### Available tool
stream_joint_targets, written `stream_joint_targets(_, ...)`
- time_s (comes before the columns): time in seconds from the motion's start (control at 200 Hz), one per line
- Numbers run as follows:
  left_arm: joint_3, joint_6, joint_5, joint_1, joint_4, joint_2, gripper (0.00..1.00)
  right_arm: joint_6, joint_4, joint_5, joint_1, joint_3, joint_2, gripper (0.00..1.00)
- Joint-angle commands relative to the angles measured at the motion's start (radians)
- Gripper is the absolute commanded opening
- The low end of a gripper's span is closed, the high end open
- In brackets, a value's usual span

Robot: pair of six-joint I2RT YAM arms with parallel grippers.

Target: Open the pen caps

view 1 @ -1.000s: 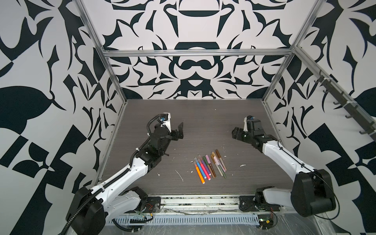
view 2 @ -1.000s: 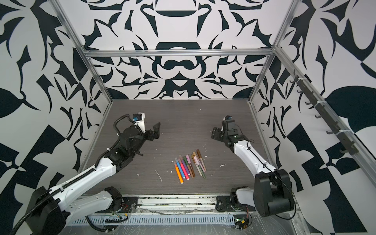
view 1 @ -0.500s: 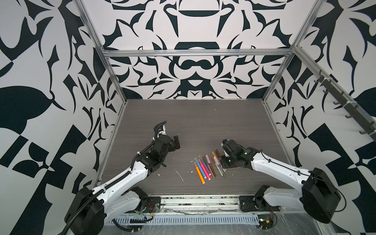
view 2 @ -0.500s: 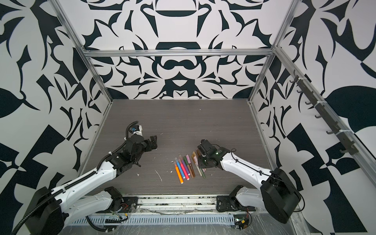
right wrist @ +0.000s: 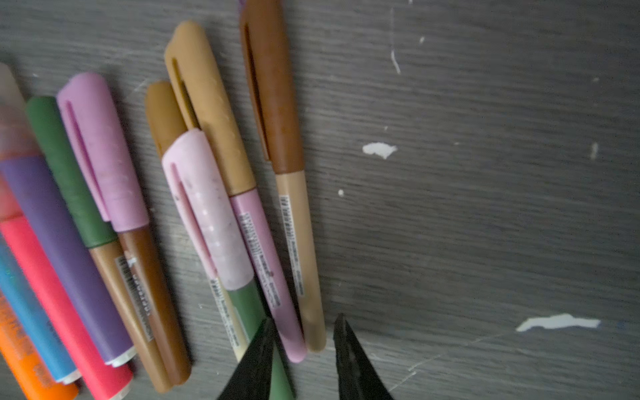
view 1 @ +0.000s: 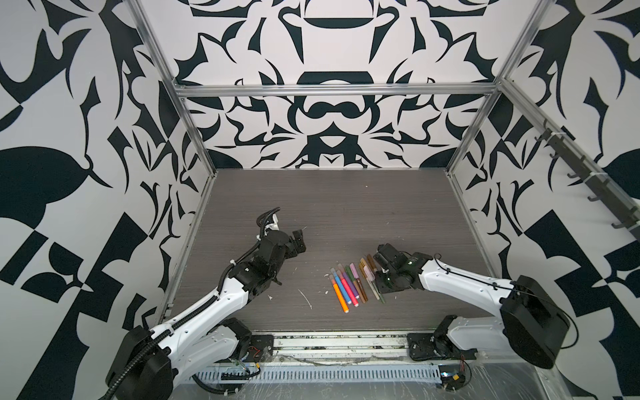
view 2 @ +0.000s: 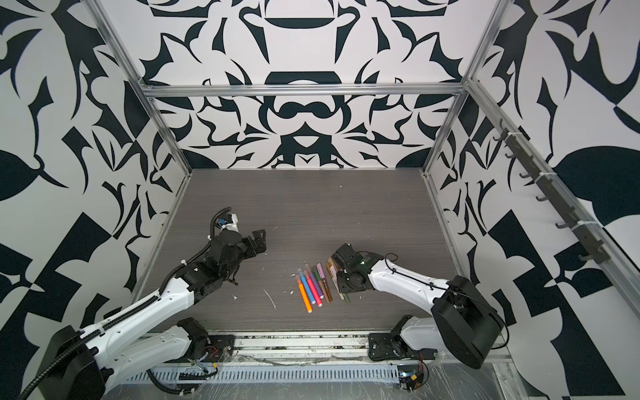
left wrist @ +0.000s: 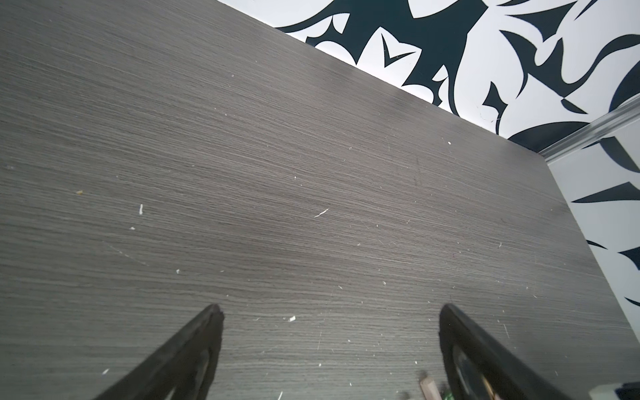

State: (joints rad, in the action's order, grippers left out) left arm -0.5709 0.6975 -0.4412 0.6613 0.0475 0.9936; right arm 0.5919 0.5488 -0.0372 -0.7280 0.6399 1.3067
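right jaws: narrow, astride pink pen and tan pen ends, lower centre, grip unclear | left jaws: wide open, empty | tip: single out one pen

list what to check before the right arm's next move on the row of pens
1. Right gripper at the pens: ok, its tips flank the barrel ends of the slim pink pen with a tan plastic cap and the beige pen with a brown plastic cap.
2. Only one pen between the jaws: not ok, two lie there.
3. Grip firm: cannot tell.
4. Left gripper free to take a cap: ok, open and empty over the grey wood-grain table.
5. Both pens capped: ok.
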Motion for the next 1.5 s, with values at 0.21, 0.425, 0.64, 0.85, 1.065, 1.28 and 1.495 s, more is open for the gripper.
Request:
stream_joint_targets(0.21,0.02,0.054,-0.004,-0.003,0.018,0.019,0.99,0.003,-0.002,-0.005,-0.005,0.013,0.025,0.33)
stream_joint_targets(0.425,0.028,0.056,-0.004,-0.003,0.014,0.022,0.99,0.002,-0.001,-0.009,-0.007,0.021,0.038,0.33)
stream_joint_targets(0.64,0.025,0.056,0.006,-0.004,0.024,0.023,0.99,-0.001,-0.017,-0.027,-0.008,0.008,-0.003,0.33)
stream_joint_targets(0.85,0.026,0.055,0.004,-0.005,0.022,0.028,0.99,0.0,-0.016,-0.045,-0.007,-0.003,-0.039,0.35)
stream_joint_targets(1.065,0.019,0.059,0.015,-0.004,0.022,0.039,0.99,0.008,-0.009,-0.07,-0.005,0.003,-0.02,0.25)
stream_joint_targets(1.28,0.013,0.064,0.018,-0.003,0.035,0.045,0.99,0.0,0.005,-0.066,-0.006,0.039,0.064,0.21)
stream_joint_targets(1.495,0.0,0.145,0.004,-0.003,0.046,0.034,0.99,0.001,0.006,-0.067,-0.005,0.043,0.073,0.2)
